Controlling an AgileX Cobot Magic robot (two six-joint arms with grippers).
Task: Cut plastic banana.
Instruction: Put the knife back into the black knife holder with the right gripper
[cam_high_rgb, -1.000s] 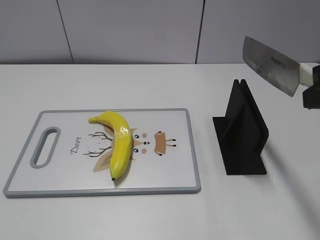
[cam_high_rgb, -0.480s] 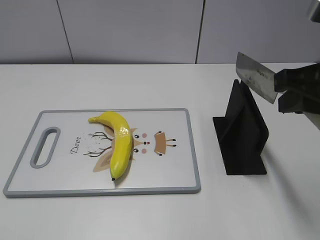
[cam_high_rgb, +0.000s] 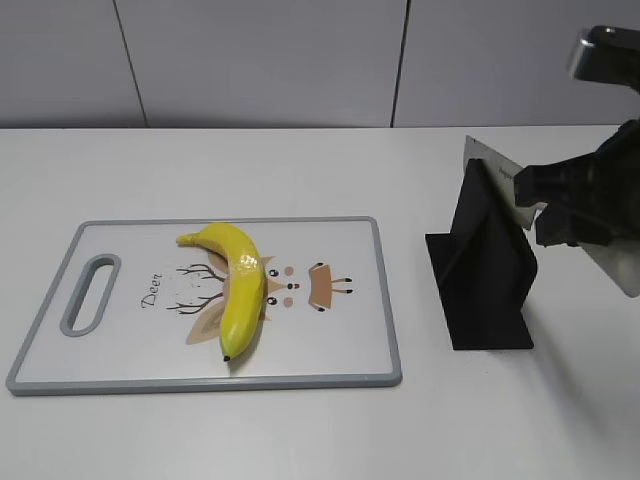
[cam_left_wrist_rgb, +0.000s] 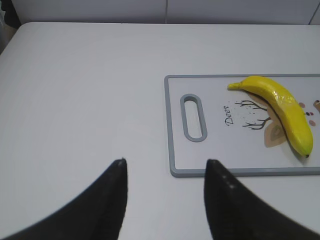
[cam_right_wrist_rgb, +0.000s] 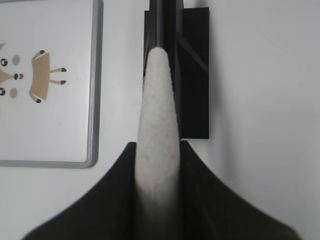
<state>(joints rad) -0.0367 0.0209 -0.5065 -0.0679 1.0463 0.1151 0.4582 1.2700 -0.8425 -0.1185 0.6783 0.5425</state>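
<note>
Plastic banana (cam_high_rgb: 238, 288): glossy yellow, curved, whole and uncut. It lies on the cutting board (cam_high_rgb: 340, 355), about at the board's centre, stem end far-left and dark tip towards the near edge, across the printed deer drawing. Nothing touches it.

Cutting board: white with grey rim, handle slot at its left end, flat on the desk (cam_high_rgb: 300, 430). It gives the cut a firm backing, by my reading.

Knife holder (cam_high_rgb: 485, 262): black slotted stand, upright on the desk, right of the board and apart from it.

Knife (cam_high_rgb: 492, 162): broad steel blade, white handle (cam_right_wrist_rgb: 159, 130). In the exterior view the blade sits at the top of the holder's slot; in the right wrist view the handle lines up with the slot. The blade is being lowered into the slot.

Right gripper (cam_right_wrist_rgb: 158, 165): closed on the knife's handle, both jaws pressed against its sides, above the holder.

Left gripper (cam_left_wrist_rgb: 165, 167): jaws spread wide, holding nothing, hovering over bare desk left of the board, idle while the knife is put back in its holder.
</note>
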